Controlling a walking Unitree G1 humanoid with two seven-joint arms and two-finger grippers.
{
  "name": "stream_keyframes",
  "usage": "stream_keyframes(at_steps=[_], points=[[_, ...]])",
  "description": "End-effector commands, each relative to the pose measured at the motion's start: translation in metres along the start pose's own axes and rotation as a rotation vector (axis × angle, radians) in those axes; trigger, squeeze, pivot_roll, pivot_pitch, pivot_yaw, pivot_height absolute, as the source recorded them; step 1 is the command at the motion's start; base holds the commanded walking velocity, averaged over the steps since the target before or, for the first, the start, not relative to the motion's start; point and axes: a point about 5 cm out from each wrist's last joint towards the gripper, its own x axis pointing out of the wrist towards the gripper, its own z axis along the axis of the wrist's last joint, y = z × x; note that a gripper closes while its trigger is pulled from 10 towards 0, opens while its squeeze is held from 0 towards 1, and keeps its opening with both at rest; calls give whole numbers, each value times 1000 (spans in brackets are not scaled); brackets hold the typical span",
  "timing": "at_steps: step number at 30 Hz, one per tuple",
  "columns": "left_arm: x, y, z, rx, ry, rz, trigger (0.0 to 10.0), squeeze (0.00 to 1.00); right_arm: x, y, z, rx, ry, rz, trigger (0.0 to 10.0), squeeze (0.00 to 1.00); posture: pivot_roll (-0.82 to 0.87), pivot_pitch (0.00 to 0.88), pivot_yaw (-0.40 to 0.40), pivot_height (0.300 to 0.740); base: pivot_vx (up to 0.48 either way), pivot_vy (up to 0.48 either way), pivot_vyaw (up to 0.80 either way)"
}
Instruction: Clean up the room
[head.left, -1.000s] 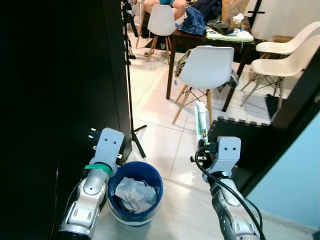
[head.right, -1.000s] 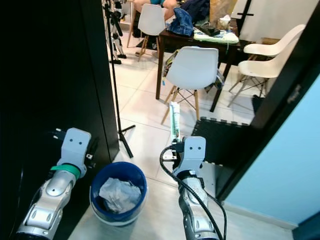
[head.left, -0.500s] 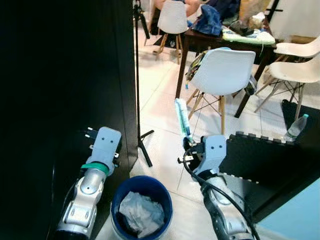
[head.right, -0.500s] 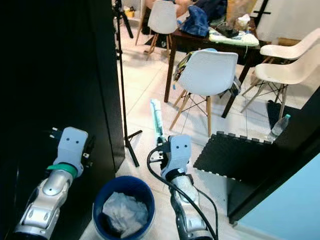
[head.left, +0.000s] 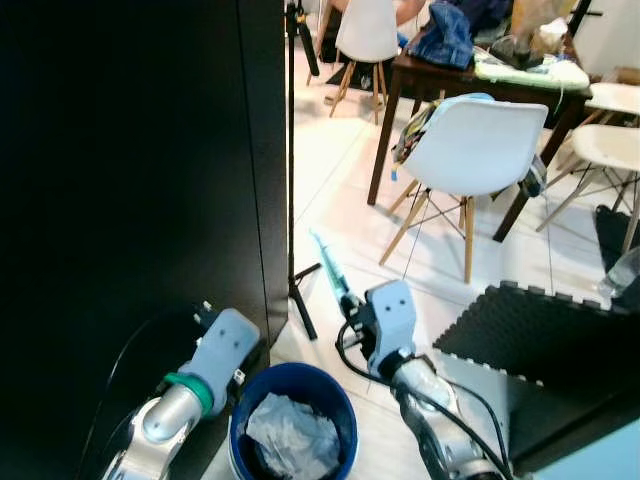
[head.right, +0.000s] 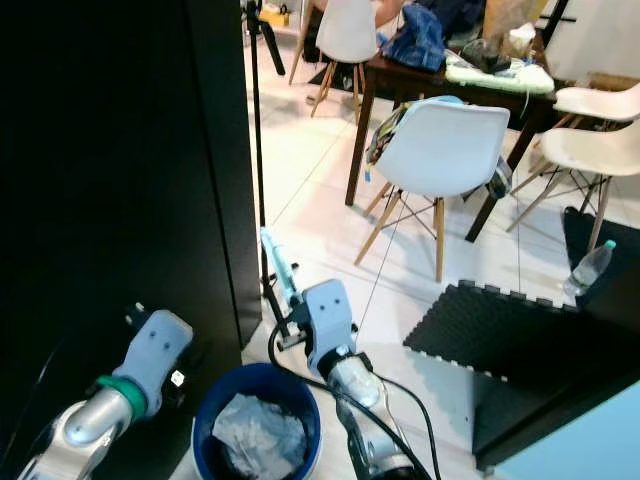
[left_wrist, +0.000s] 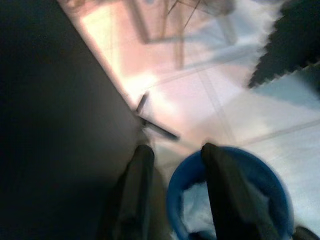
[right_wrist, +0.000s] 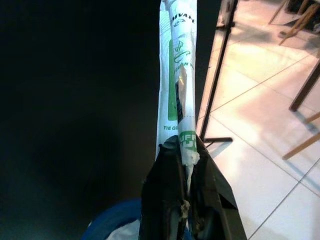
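**Carrying a wrapper to the bin**

The dark cabinet wall stands at the robot's left, a white chair and a dark wooden table farther off on the tiled floor. The blue bin, holding crumpled paper, sits on the floor just beside the cabinet's edge. The right gripper is clamped on the lower end of a long white-and-green wrapper, which stands up from it just beyond the bin's far rim. The left gripper hangs with fingers parted beside the bin's rim, holding nothing. To finish well, the wrapper probably needs bringing back over the bin's mouth and tipping downward before release. Compared with a second ago, the wrapper leans more to the left and sits nearer the bin; the camera has also shifted.
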Motion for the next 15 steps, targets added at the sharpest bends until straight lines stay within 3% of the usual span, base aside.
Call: stream_keyframes(at_steps=[1, 13, 15], points=[[-16, -10, -8, -57, 48, -93, 10000, 0, 5, 4, -15, 6, 65, 23, 10000, 0, 23, 169, 38, 740, 0, 0, 0], [-56, -25, -3, -176, 98, -62, 10000, 0, 12, 24, -50, 134, 245, 44, 10000, 0, 141, 308, 41, 740, 0, 0, 0], [-60, -26, -2, -182, 105, -62, 10000, 0, 13, 25, -53, 176, 253, 36, 10000, 47, 147, 312, 42, 740, 0, 0, 0]])
